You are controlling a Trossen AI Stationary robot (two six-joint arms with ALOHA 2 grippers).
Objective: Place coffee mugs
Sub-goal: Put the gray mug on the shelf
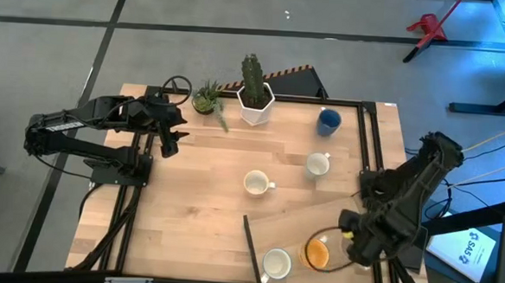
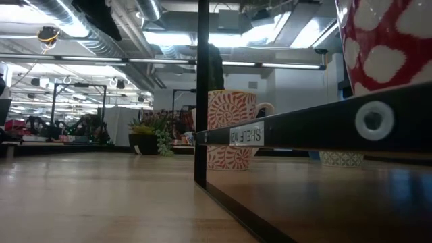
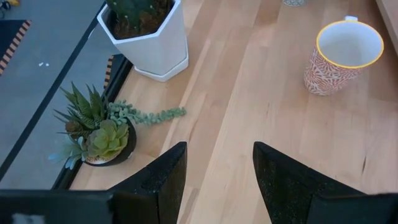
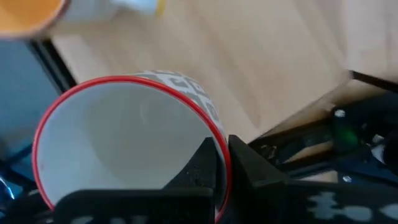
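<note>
From above, the right gripper [image 1: 351, 236] sits at the table's five o'clock corner beside the orange mug [image 1: 317, 253]; the left gripper [image 1: 171, 135] waits at ten o'clock. The left wrist view shows its fingers [image 3: 163, 177] spread over bare wood. The right wrist view shows fingers [image 4: 208, 163] pinching a red-rimmed mug [image 4: 118, 137] by its rim.

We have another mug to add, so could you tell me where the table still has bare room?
The widest bare wood lies left of the central mug, below the left gripper. A smaller patch sits between the cactus pot and that mug. It is crowded at the near right, where the right gripper, clamped on a red-rimmed mug, works beside the orange mug.
</note>
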